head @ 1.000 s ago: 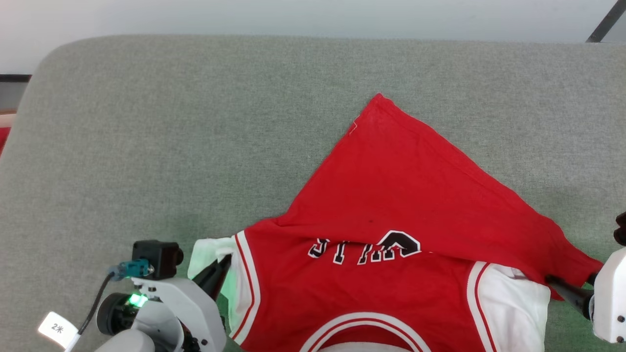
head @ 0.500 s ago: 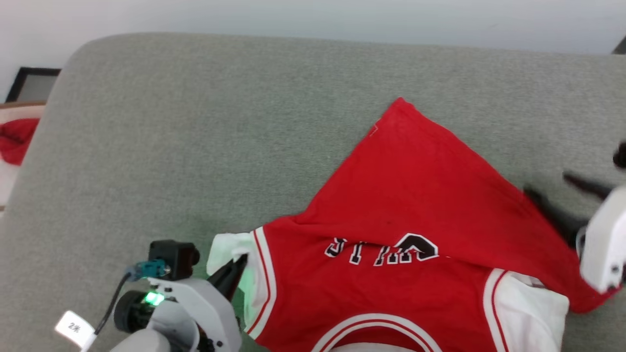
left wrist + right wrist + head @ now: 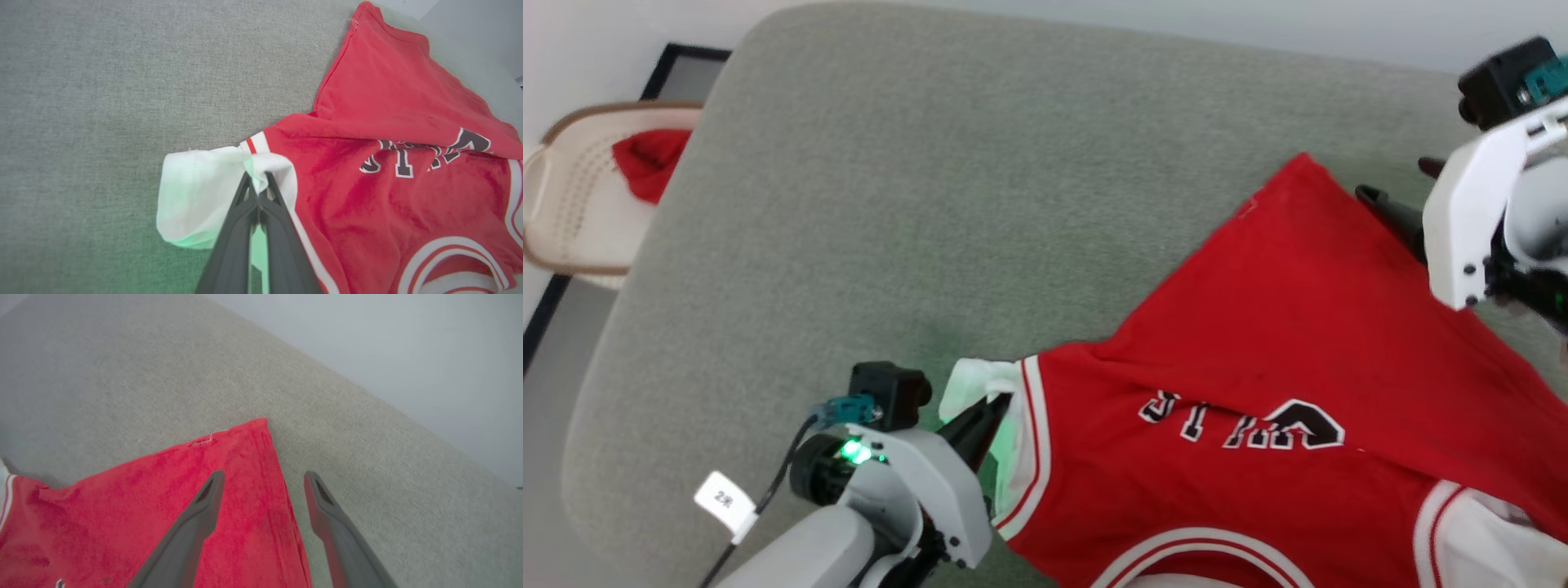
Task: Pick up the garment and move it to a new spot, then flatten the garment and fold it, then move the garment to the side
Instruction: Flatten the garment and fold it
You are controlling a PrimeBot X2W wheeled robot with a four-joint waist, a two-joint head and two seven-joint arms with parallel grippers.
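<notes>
The garment point(image 3: 1282, 343), a red shirt with white sleeves and striped trim, lies on the grey cushion with its hem folded up into a point at the far side. My left gripper point(image 3: 995, 407) is shut on the white left sleeve point(image 3: 196, 196), which bunches at its tips point(image 3: 256, 179). My right gripper point(image 3: 1401, 184) hovers open over the garment's far right edge. In the right wrist view its fingertips point(image 3: 263, 477) straddle that edge just short of the pointed red corner point(image 3: 253, 430), one finger point(image 3: 204, 506) over red cloth, the other over cushion.
The grey cushion point(image 3: 931, 204) has a rounded edge at the left and back. Beyond its left edge stands a beige basket point(image 3: 564, 220) holding a small plain red cloth point(image 3: 645, 163). A pale wall runs behind the cushion.
The head camera has swung, bringing the basket into view. My right gripper has left the garment's near right corner and moved up to its far pointed corner. The left gripper still holds the sleeve.
</notes>
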